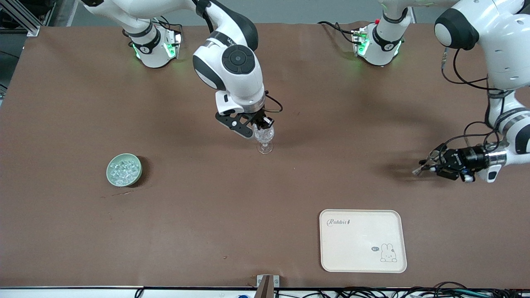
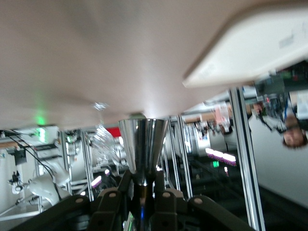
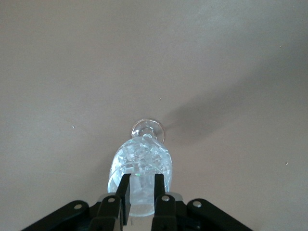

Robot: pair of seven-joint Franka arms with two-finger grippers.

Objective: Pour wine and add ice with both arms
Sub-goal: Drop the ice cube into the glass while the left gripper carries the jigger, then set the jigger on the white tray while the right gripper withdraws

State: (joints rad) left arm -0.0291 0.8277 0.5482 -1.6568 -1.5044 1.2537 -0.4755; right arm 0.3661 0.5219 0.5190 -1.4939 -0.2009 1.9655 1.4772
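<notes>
Ice (image 1: 122,170) is lying piled in the green bowl (image 1: 137,177) toward the right arm's end of the brown table (image 1: 186,231), with more chunks showing inside the stemmed glass (image 1: 264,140) at mid-table. Right gripper (image 1: 261,124) is holding the glass, fingers (image 3: 126,191) closed on it. Left gripper (image 1: 426,165), hovering over the left arm's end, is clamping a metal jigger (image 2: 143,147). The ice step appears to be in hand; next, the jigger needs setting down. A cream tray (image 1: 362,241) is lying nearer the front camera.
</notes>
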